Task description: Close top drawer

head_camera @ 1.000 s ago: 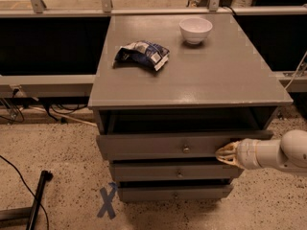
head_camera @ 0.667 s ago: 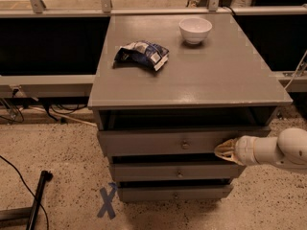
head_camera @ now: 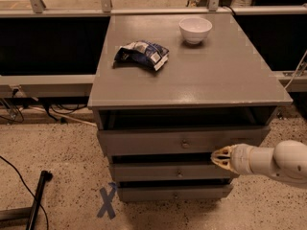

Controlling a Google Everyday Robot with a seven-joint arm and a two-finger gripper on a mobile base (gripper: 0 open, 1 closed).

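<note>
The top drawer (head_camera: 144,142) of the grey cabinet is wide with a tall flat front and a small round knob (head_camera: 184,142). It stands partly pulled out, with a dark gap under the cabinet top. My gripper (head_camera: 214,156) comes in from the right on a white arm. It is shut and empty, and its tip is at the lower right part of the drawer front, right of the knob.
Two narrower drawers, middle (head_camera: 177,172) and bottom (head_camera: 175,193), sit below, each slightly out. On the cabinet top (head_camera: 230,75) lie a blue chip bag (head_camera: 142,54) and a white bowl (head_camera: 195,29). A blue X (head_camera: 107,201) marks the floor. A black pole (head_camera: 37,200) lies at left.
My gripper has edged a little to the left along the drawer front. The top drawer front looks slightly further in than a second ago.
</note>
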